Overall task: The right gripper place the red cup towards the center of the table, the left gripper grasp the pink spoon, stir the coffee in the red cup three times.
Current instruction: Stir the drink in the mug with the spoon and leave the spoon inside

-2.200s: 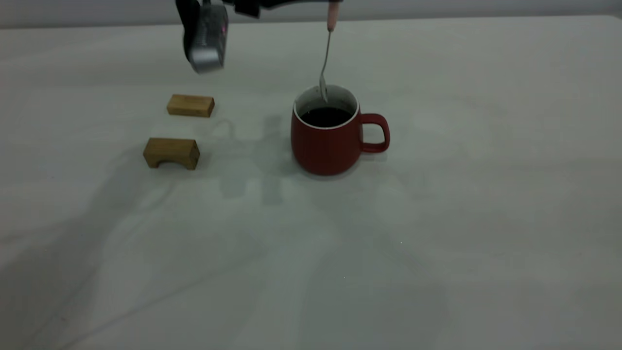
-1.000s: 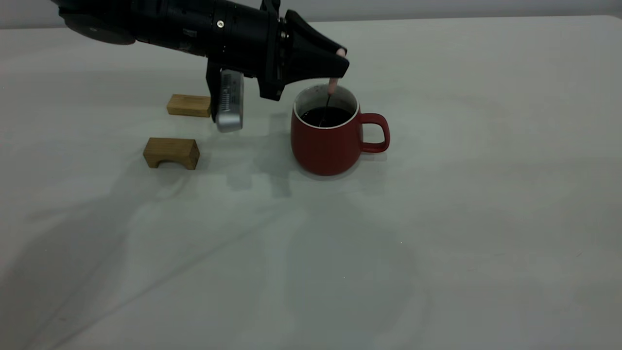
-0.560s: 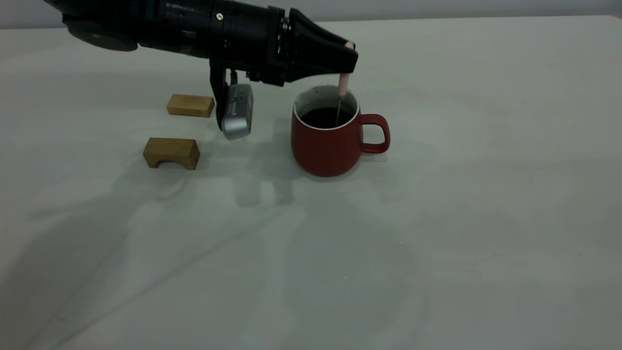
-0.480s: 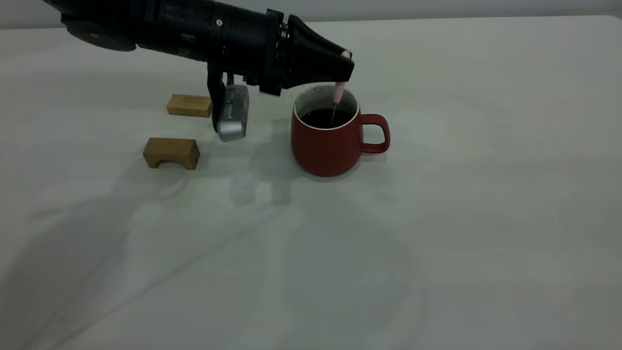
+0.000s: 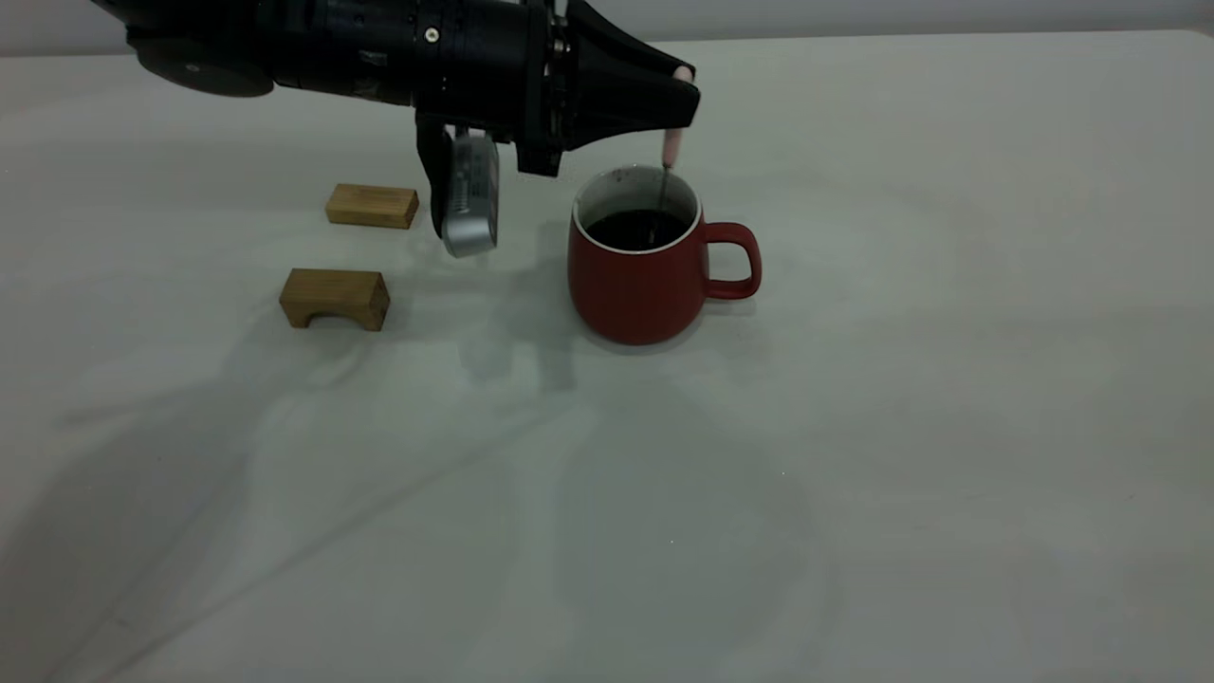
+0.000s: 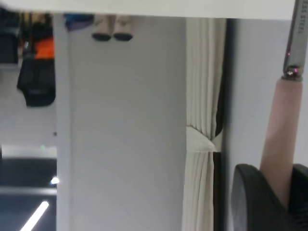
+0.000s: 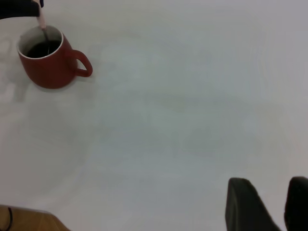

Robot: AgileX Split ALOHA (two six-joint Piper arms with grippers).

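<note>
1. Red cup (image 5: 637, 275) stands on the pale table (image 5: 948, 379), right under the tip of the left gripper (image 5: 685, 95). Its handle points away from the black arm.
2. Dark coffee (image 5: 635, 228) fills the cup partway, below the white rim.
3. The left gripper's fingers are squeezed together on the pink spoon (image 5: 671, 147). The pink handle sticks out just below the fingers, and the thin grey neck goes straight down into the coffee. The bowl of the spoon is hidden in the drink.
4. In the left wrist view, the pink handle (image 6: 281, 139) sits tight between 2 black fingers (image 6: 252, 197).
5. A grey camera box (image 5: 470, 204) hangs under the arm, behind the gripper, close to the cup but not touching it.
6. 2 tan wooden blocks lie to the left of the camera box. The flat block (image 5: 372, 206) is near the box. The arch block (image 5: 334, 298) is in front of the flat one, apart from it.
7. The right gripper (image 7: 281, 207) hovers over bare table, well apart from the cup (image 7: 48, 65). Its 2 black fingers are apart and hold nothing.
</note>
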